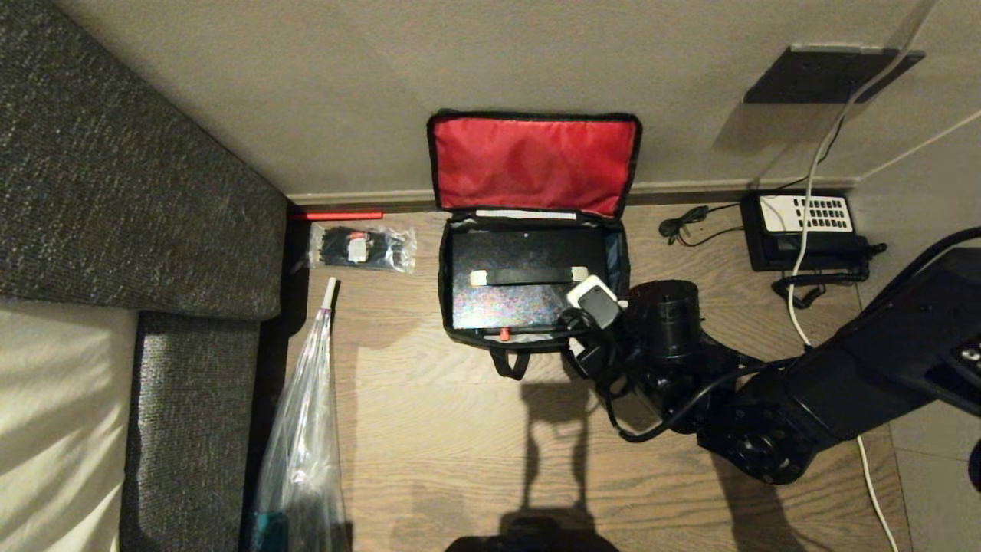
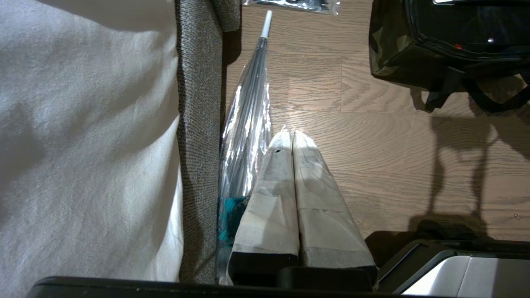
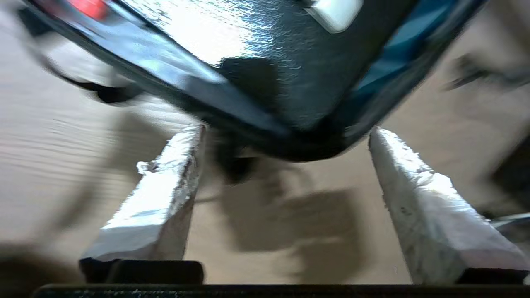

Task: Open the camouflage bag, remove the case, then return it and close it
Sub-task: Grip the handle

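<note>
Our left gripper hung over the floor beside the sofa, fingers pressed together and empty. Our right gripper hovered at the near right corner of the bag, fingers spread and empty. The case lay flat inside the bag, whose red-lined lid leaned open against the wall.

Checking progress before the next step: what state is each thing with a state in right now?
camouflage bag: open, red-lined lid propped against the wall.
case: lying flat inside the bag.
right gripper: open, empty, at the bag's near right corner.
left gripper: shut, parked above the floor.
</note>
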{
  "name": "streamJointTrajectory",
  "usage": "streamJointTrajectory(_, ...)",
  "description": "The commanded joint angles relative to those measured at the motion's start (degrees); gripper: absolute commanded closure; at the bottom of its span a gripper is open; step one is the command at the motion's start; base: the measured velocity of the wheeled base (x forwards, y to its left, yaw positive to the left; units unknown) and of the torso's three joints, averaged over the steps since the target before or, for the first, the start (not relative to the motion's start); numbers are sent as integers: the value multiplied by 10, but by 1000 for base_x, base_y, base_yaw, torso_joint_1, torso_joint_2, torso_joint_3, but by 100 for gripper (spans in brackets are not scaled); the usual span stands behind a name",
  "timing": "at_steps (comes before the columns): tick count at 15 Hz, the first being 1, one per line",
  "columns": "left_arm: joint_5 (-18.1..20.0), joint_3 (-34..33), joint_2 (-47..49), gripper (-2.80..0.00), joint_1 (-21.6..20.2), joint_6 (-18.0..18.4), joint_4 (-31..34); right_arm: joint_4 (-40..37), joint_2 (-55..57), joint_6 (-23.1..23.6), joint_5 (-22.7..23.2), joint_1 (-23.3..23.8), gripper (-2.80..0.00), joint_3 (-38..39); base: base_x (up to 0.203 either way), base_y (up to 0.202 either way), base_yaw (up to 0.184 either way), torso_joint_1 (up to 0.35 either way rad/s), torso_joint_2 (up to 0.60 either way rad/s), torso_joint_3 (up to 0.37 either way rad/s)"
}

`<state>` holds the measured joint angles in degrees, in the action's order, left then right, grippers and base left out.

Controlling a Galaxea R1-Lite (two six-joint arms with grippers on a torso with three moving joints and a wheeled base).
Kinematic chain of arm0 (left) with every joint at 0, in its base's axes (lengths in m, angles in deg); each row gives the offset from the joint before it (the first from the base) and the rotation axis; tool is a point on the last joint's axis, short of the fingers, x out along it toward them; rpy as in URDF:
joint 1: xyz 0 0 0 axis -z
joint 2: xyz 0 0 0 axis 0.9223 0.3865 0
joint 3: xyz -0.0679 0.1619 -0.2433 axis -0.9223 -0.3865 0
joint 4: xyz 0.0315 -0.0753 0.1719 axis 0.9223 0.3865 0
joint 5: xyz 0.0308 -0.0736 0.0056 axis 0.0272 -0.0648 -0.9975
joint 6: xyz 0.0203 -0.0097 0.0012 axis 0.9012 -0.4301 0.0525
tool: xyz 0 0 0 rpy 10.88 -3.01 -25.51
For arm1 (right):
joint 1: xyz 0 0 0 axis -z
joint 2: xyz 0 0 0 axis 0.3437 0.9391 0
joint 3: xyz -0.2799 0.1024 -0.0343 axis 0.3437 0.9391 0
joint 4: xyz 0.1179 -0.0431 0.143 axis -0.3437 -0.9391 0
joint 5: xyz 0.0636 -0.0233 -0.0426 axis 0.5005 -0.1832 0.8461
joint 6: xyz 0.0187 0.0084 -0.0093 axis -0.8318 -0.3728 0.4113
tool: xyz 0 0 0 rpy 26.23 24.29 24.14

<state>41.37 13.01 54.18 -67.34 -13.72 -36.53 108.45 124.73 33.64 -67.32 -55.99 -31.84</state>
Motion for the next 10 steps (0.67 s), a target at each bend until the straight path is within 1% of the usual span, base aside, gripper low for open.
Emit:
streamJointTrajectory(1, 0, 0, -1, 0, 0, 0, 0, 64, 20, 137, -37, -3, -280, 8, 0, 0, 0, 0, 0, 0)
streamJointTrajectory(2, 0, 0, -1, 0, 0, 0, 0, 99, 28, 218, -62, -3, -280, 10, 0, 0, 0, 0, 0, 0)
streamJointTrajectory(3, 0, 0, -1, 0, 0, 0, 0, 143, 38, 304, -80, -3, -280, 13, 0, 0, 0, 0, 0, 0)
streamJointTrajectory(4, 0, 0, -1, 0, 0, 0, 0, 195, 54, 378, -91, -3, -280, 15, 0, 0, 0, 0, 0, 0)
streamJointTrajectory(5, 0, 0, -1, 0, 0, 0, 0, 247, 80, 440, -102, -6, -280, 8, 0, 0, 0, 0, 0, 0)
streamJointTrajectory(6, 0, 0, -1, 0, 0, 0, 0, 279, 94, 500, -108, -7, -280, -12, 0, 0, 0, 0, 0, 0)
streamJointTrajectory(7, 0, 0, -1, 0, 0, 0, 0, 293, 103, 566, -112, -8, -280, -31, 0, 0, 0, 0, 0, 0)
streamJointTrajectory(8, 0, 0, -1, 0, 0, 0, 0, 301, 112, 615, -114, -11, -280, -53, 0, 0, 0, 0, 0, 0)
streamJointTrajectory(9, 0, 0, -1, 0, 0, 0, 0, 299, 120, 617, -116, -19, -280, -76, 0, 0, 0, 0, 0, 0)
streamJointTrajectory(10, 0, 0, -1, 0, 0, 0, 0, 296, 129, 586, -118, -26, -280, -104, 0, 0, 0, 0, 0, 0)
